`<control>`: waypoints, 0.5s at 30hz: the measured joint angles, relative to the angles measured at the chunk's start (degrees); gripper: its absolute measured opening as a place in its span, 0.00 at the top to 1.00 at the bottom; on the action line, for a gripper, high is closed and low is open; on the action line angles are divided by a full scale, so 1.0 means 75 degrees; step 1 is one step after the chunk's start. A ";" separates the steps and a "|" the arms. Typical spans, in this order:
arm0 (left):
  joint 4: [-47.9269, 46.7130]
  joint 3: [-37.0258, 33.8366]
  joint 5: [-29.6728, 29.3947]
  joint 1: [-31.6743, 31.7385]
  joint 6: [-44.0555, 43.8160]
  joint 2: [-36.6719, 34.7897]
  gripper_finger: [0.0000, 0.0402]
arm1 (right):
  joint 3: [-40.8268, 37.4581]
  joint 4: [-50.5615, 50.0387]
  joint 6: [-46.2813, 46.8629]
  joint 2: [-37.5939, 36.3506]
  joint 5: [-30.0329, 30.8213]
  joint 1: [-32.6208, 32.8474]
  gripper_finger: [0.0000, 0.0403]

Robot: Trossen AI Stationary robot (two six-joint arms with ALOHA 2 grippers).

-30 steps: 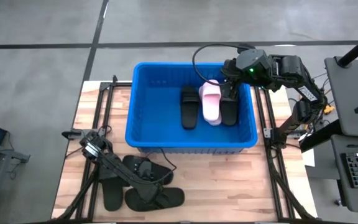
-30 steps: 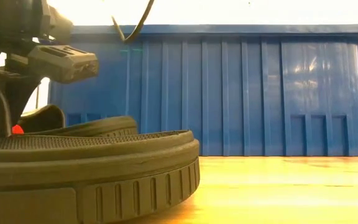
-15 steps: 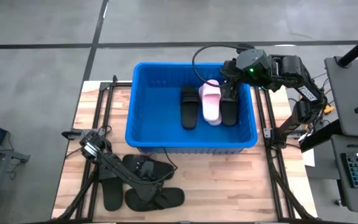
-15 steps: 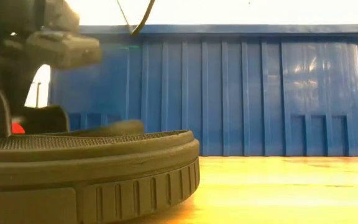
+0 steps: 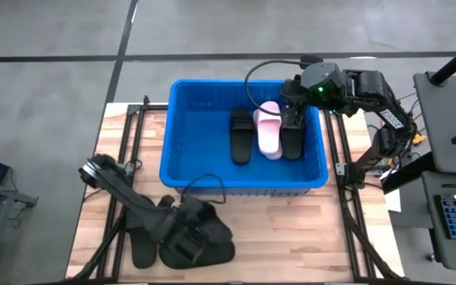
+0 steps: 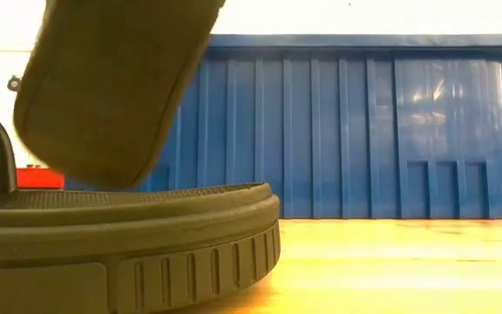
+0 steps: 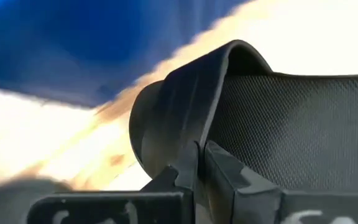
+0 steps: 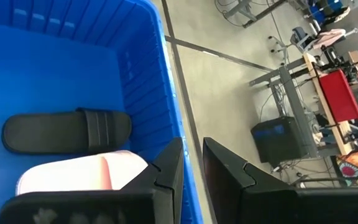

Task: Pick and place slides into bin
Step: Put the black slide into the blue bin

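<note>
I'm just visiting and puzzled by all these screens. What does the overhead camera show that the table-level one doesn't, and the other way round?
Only the overhead view shows inside the blue bin: a pink sandal between two black ones, with the right gripper above them, plus the left gripper among the black sandals on the table. Only the table-level view shows a sandal's sole lifted off the table. Both show the bin and black sandals in front of it.

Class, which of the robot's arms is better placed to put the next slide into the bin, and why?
Left. The left gripper is shut on a black slide, lifted off the table beside the blue bin. The right gripper hangs empty over the slides inside.
</note>
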 joint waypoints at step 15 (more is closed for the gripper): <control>0.5355 0.0003 -0.2311 0.1085 0.7873 -0.2560 1.00 | 0.0002 0.0007 0.0268 -0.0116 0.0017 0.0000 0.87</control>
